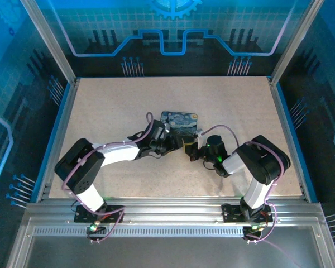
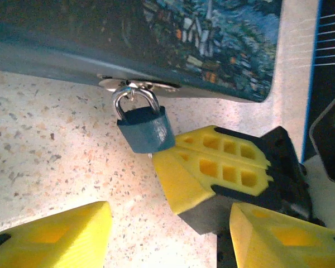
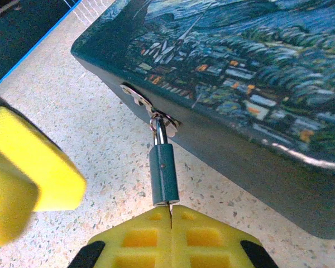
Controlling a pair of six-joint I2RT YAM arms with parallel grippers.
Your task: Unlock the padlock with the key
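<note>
Plainly the key-turning step is in hand. The small blue-grey metal padlock (image 3: 163, 173) hangs by its silver shackle (image 2: 135, 101) from the metal hasp (image 3: 135, 96) on the near side of the dark-blue rectangular tin with the starry-night print (image 3: 257, 67), which sits near the middle of the speckled table (image 2: 44, 145). The shackle looks seated, so the lock is not yet open.

The right gripper (image 3: 171, 220) comes in from the near right, its yellow pads clenched together just below the padlock's base. A thin dark sliver of metal, the key (image 3: 170, 209), runs up from between the pads into the bottom of the lock, so the key appears to be held and inserted.

The left gripper (image 2: 170, 223) sits just to the left of the lock with its jaws parted and nothing between them.

The next move, as I judge it, calls for a wrist roll of the right gripper to turn the key in line with the lock. Since the padlock hangs loose on the hasp, it may swing or twist with the key. The left gripper would likely need to close on the body to steady it.
</note>
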